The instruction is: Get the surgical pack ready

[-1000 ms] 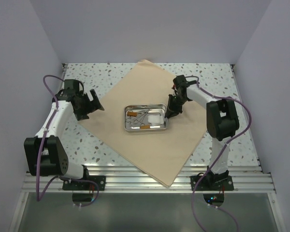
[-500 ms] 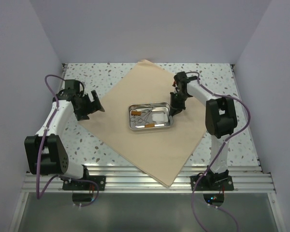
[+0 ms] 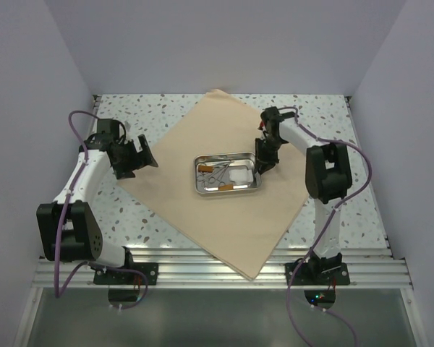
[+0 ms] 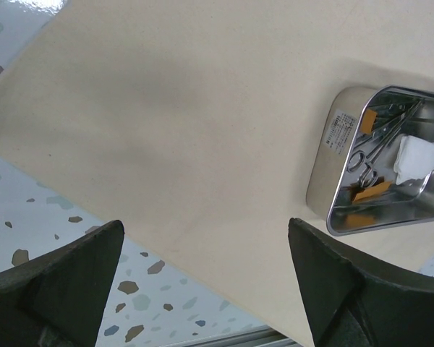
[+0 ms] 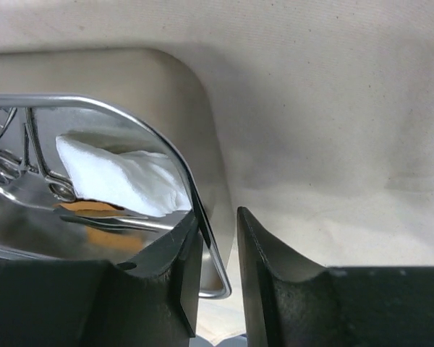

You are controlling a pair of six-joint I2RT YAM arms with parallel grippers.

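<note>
Right gripper (image 5: 218,220) fingers (image 5: 282,289) straddle the tray (image 5: 94,98) at its right rim, 1 inside, 1 outside. Tray sits mid-cloth (image 3: 202,224), holding gauze (image 5: 123,177) and instruments (image 4: 369,153). Best slid low and level so nothing spills or rucks the cloth. Left gripper (image 4: 205,238) is spread wide, empty, over the cloth's left edge.

Bare tan cloth (image 3: 224,224) lies open between the wide-spread left end effector (image 4: 206,224) and the steel tray (image 3: 228,192); the right end effector (image 5: 218,217) loosely straddles the tray's right rim.
</note>
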